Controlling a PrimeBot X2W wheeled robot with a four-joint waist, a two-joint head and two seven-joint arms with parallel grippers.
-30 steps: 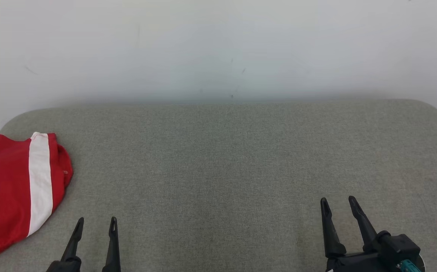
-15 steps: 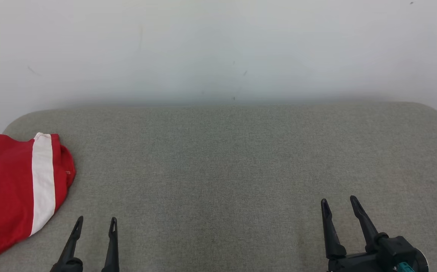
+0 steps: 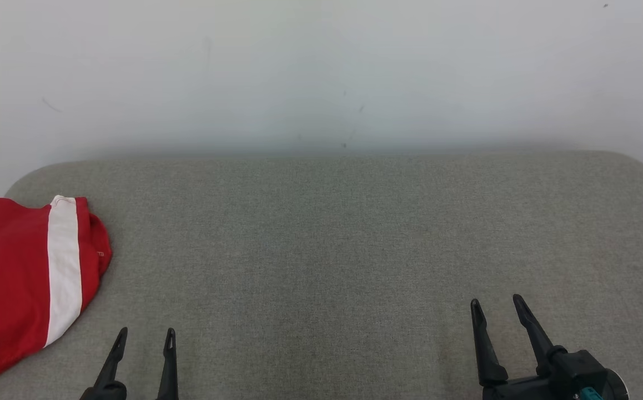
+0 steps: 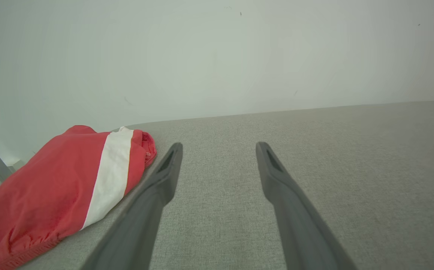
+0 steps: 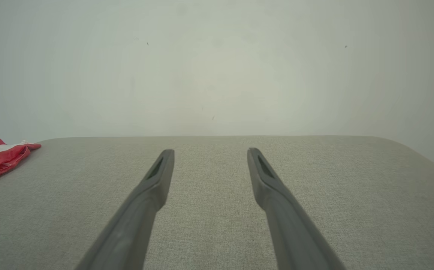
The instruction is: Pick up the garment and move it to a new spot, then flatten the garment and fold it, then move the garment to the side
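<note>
Left hand (image 4: 219,146): two dark fingers (image 4: 157,195) spread wide, nothing between them, hanging low over the worktop (image 4: 352,157), tips pointing toward the pale wall (image 4: 217,56).

Worktop covered in grey woven fabric, far edge meeting the wall.

Garment (image 4: 48,187): red, one broad white stripe (image 4: 110,176) running its length, lying in a loose bundle at the worktop's left end. Gathered hem (image 4: 22,255) nearest the camera. Garment just beside the left finger, apart from it.
</note>
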